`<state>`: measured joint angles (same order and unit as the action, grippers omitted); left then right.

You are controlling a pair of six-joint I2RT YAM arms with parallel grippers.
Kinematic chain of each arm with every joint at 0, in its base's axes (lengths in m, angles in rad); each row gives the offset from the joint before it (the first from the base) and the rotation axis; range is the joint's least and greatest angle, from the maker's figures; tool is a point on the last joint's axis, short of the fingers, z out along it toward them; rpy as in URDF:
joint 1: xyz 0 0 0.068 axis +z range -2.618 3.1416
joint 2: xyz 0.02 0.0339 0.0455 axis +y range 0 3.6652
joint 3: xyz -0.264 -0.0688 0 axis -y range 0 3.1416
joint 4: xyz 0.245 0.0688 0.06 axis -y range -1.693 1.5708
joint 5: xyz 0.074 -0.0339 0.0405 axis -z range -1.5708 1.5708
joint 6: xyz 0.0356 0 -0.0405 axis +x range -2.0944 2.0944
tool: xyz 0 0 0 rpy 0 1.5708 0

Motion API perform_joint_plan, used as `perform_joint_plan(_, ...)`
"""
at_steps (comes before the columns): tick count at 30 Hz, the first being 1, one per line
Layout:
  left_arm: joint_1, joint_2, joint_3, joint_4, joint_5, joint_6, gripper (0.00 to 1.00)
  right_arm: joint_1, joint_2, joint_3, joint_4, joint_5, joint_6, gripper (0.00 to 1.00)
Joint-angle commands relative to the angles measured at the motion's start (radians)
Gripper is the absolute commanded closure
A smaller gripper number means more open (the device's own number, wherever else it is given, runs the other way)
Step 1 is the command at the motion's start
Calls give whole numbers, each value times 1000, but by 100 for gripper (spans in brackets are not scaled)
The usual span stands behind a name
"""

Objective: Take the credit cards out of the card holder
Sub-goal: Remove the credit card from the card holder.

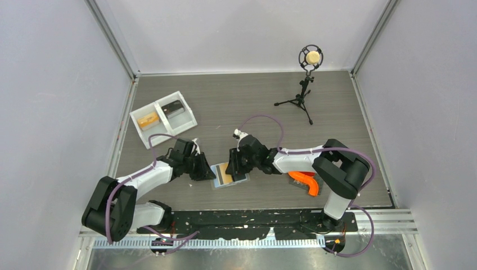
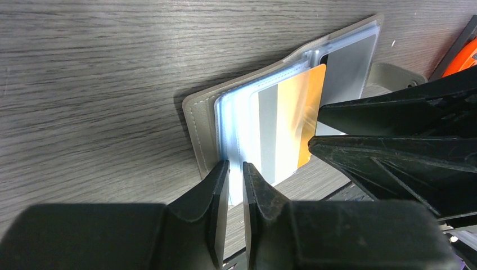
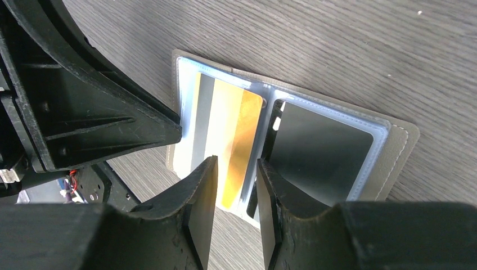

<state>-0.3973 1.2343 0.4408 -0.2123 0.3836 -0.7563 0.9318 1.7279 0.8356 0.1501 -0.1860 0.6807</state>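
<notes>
The grey card holder (image 1: 216, 173) lies open on the table between my arms. In the left wrist view, its grey cover (image 2: 198, 129) frames clear, light blue sleeves. The orange credit card (image 2: 304, 107) sits in the left sleeve and sticks out a little. The dark card (image 3: 320, 152) sits in the right sleeve. My left gripper (image 2: 236, 171) is shut on the sleeve edge of the holder. My right gripper (image 3: 237, 169) has its jaws a little apart, tips at the orange card's (image 3: 242, 140) edge, nothing between the pads.
A white two-compartment tray (image 1: 163, 117) with small items stands at the back left. A microphone on a tripod (image 1: 306, 84) stands at the back right. An orange tool (image 1: 306, 181) lies by the right arm.
</notes>
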Motion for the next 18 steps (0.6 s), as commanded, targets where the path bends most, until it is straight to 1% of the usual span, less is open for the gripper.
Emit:
perform_joint_plan(1,0,28,-16,-10,-44,23,82,-3,18,0,31,5,-15,61)
perform_joint_plan(11,0,26,-19,-10,-45,15,82,-4,24,-21,72,-16,3,63)
perform_joint_plan(13,0,27,-19,-9,-47,15,82,-5,21,-26,82,-16,9,66)
perform_joint_plan(15,-1,31,-20,-10,-52,18,83,-6,15,-33,90,-15,12,76)
perform_joint_plan(16,-1,35,-20,-10,-56,19,83,-8,10,-38,94,-16,12,79)
perform_joint_plan(17,0,39,-20,-9,-58,21,83,-10,7,-40,97,-17,11,86)
perform_joint_plan(18,0,45,-20,-9,-58,19,83,-11,0,-47,98,-19,12,90)
